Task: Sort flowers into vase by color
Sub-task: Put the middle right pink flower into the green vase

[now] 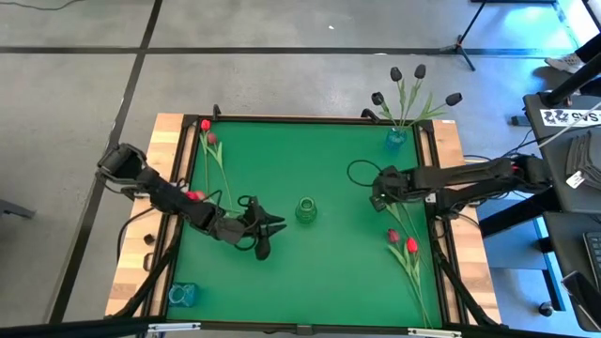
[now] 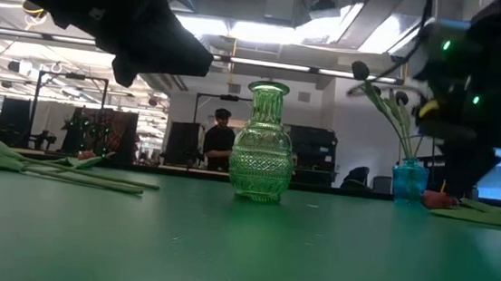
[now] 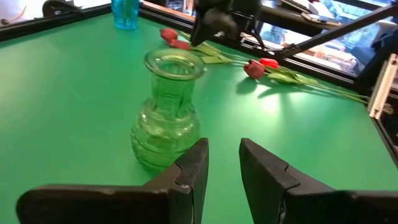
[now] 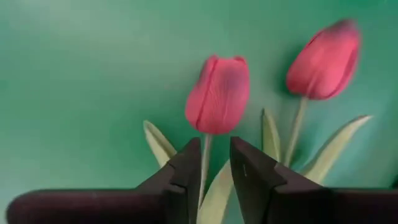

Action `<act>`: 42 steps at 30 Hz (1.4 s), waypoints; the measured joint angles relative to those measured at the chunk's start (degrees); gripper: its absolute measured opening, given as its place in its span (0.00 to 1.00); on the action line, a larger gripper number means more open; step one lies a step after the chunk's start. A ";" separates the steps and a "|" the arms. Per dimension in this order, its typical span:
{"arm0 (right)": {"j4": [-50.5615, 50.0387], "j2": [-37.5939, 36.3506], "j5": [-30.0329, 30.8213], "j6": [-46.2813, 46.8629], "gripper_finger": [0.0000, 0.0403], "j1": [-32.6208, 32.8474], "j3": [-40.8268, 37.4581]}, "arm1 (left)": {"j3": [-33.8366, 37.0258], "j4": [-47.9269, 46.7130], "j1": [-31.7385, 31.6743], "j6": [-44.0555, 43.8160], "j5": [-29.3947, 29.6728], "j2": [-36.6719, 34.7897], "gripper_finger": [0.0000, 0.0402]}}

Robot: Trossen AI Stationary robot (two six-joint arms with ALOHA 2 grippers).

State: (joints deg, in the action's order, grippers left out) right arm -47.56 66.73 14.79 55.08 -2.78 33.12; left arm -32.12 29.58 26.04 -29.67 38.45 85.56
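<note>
A green glass vase [image 1: 306,210] stands upright mid-table. My left gripper [image 3: 222,162] hovers open just to its left, fingers level and pointing at the vase [image 3: 166,112], holding nothing. Four red tulips [image 1: 404,242] lie flat on the mat at the right. My right gripper [image 4: 215,155] points down over two of them, open by a narrow gap. Its fingers stand on either side of the stem [image 4: 206,155] just below one red head [image 4: 219,93]. A second red head [image 4: 324,59] lies beside it. More red tulips [image 1: 210,141] lie at the far left.
A blue vase [image 1: 395,139] at the far right corner holds several black tulips [image 1: 413,80]. Another blue vase [image 1: 182,294] stands at the near left corner. A black rim [image 1: 169,131] borders the green mat. A person [image 2: 220,142] stands in the room beyond the table.
</note>
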 joint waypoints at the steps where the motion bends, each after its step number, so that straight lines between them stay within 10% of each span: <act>1: 1.27 1.14 -1.30 -0.15 0.22 -0.67 -0.48 | 0.00 0.00 0.53 -0.09 -0.01 0.00 0.22; 13: 7.64 6.49 -7.85 -3.25 0.28 -4.07 -1.62 | 0.00 0.02 7.86 -2.21 3.08 0.00 0.22; 26: 3.94 6.61 -5.16 -7.93 0.05 -0.49 6.94 | 0.00 0.03 14.70 -4.75 8.72 0.00 0.22; 32: 7.16 6.59 4.79 -16.00 0.02 9.71 24.90 | 0.00 0.04 15.79 -5.54 8.89 0.00 0.22; 42: 47.06 6.50 26.87 -40.96 0.02 25.07 31.67 | 0.00 0.38 18.15 -10.76 8.91 0.00 0.22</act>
State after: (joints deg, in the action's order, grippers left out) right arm -0.50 73.23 41.66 14.12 22.29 64.79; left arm -32.12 29.96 44.19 -40.42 47.35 85.56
